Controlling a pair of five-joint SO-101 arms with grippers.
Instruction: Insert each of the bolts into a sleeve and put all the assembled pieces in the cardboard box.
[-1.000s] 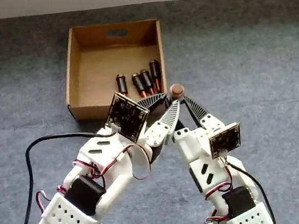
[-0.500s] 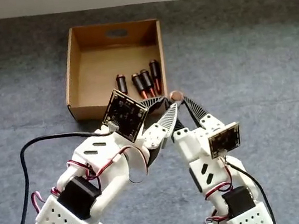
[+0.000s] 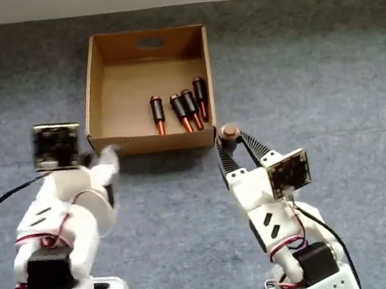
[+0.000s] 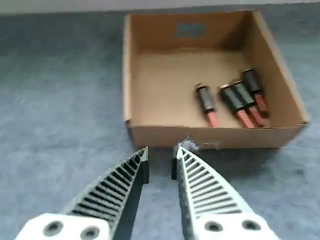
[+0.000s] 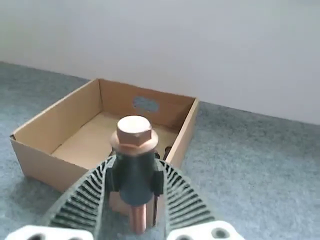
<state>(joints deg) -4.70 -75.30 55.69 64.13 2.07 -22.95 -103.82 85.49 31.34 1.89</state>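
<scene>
Copper hex-headed bolt point(image 5: 134, 133) in black sleeve point(image 5: 132, 178), upright, pinched by right claw point(image 5: 134, 166); left claw point(image 4: 162, 151) slightly spread.

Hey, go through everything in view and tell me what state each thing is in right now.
cardboard box: open-topped, partly filled.
four assembled pieces: lying inside the box.
held piece: bolt in sleeve, upright.
right gripper: shut on the held piece.
left gripper: open, empty.

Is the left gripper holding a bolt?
No, the left gripper is open, with nothing in it.
</scene>
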